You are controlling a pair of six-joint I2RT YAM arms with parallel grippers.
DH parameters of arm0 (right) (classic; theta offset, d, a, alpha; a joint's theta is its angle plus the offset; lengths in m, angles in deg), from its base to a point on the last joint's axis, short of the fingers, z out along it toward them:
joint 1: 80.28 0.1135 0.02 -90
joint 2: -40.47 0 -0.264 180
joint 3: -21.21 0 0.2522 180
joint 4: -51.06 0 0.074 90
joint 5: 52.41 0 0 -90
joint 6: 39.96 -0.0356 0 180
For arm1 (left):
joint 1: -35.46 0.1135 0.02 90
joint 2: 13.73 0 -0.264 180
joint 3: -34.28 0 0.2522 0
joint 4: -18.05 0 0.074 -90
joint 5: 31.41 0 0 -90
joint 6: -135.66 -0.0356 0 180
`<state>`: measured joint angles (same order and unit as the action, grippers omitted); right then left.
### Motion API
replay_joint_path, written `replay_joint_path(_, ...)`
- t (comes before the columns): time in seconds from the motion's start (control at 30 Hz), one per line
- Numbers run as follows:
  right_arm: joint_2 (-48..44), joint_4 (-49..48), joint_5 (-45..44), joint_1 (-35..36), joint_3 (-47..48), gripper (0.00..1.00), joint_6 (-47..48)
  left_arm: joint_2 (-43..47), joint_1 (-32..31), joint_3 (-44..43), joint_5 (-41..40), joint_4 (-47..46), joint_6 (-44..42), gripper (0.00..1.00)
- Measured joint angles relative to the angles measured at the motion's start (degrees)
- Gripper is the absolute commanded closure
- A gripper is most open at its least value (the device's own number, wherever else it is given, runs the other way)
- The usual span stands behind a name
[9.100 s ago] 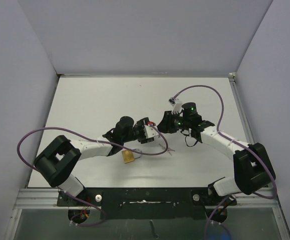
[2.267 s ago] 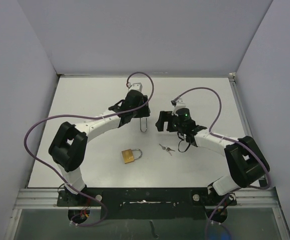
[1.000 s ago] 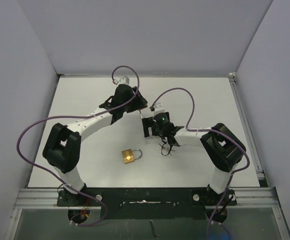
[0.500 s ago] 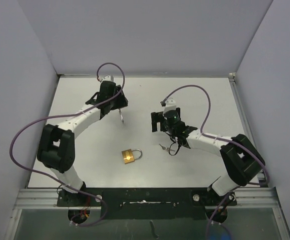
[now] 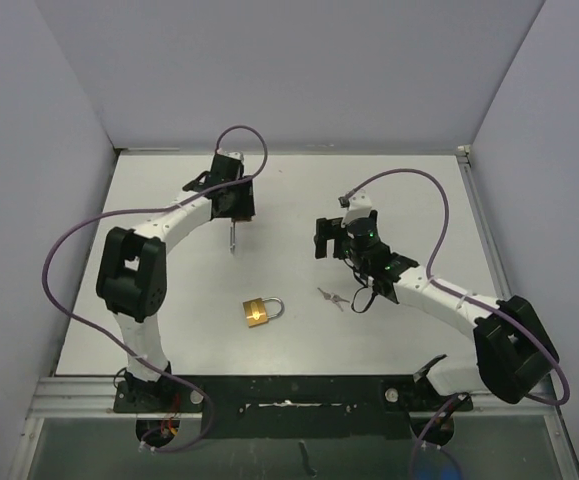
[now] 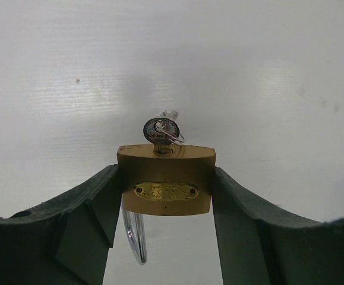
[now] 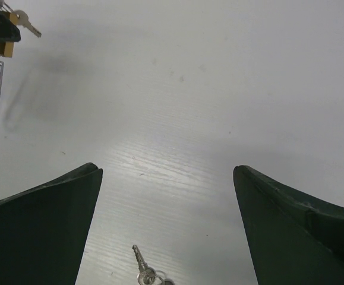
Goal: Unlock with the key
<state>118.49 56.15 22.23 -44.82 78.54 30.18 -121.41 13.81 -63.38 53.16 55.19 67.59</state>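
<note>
White desk [image 5: 399,200], matt, faintly streaked, with a few dark specks. Soft glare patches in both wrist views. Closed in on three sides by plain pale grey-lilac walls [image 5: 289,70]. Black mounting rail [image 5: 289,392] along the near edge, carrying both arm bases.

Left end effector [image 6: 166,175]: reached out over the far left part of the desk, clamped at middling width on a brass padlock [image 6: 166,205]. Body square between the fingers, touching both. Key [image 6: 161,130] seated in the keyhole at the end pointing forward past the fingertips, ring and a further key bunched behind it. Steel shackle [image 6: 135,240] at the opposite end, back toward the wrist. One leg end seemingly free of the body in the right wrist view, not certain.

Writing: oval plate [image 6: 166,191] on the brass face, embossed lettering too small to read.

Right end effector [image 7: 166,172]: fingers spread wide, nothing between them, clear of the desk. Loose keys [image 7: 145,273] on a ring, flat on the desk just beneath, toward the wrist side of the gap, untouched. Held lock well apart, forward and to the left of these fingers.

Second brass padlock [image 5: 259,313]: flat on the desk, shackle pointing right. Well apart from both end effectors, on their arm-base side, roughly between the two.
</note>
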Motion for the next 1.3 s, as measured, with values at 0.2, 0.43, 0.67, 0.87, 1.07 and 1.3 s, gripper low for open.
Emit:
replay_joint_path(0.2,-3.9,1.6,2.5,-3.7,-2.7,0.01,-0.2,-6.5,0.0,-0.4,-0.1,1.8,-1.5,1.00)
replay_joint_path(0.43,-6.6,1.9,4.6,-6.2,-4.3,0.01,-0.7,-9.2,-0.3,-0.6,0.2,1.5,-1.6,1.00)
replay_joint_path(0.67,-7.1,3.5,6.8,-7.3,-4.4,0.02,-0.7,-12.0,-1.1,-1.7,2.3,-0.5,-1.6,0.92)
replay_joint_path(0.87,-10.0,4.4,8.7,-8.9,-4.5,0.02,-0.7,-13.6,0.2,-3.6,7.1,-1.4,-1.3,0.31)
replay_joint_path(1.07,-10.0,4.9,10.3,-9.2,-4.5,0.02,-0.6,-14.0,1.6,-4.2,12.0,-4.8,-0.2,0.02)
replay_joint_path(1.3,-9.5,5.3,11.3,-9.2,-4.5,0.02,-0.6,-14.1,1.8,-4.3,13.0,-5.2,-0.2,0.03)
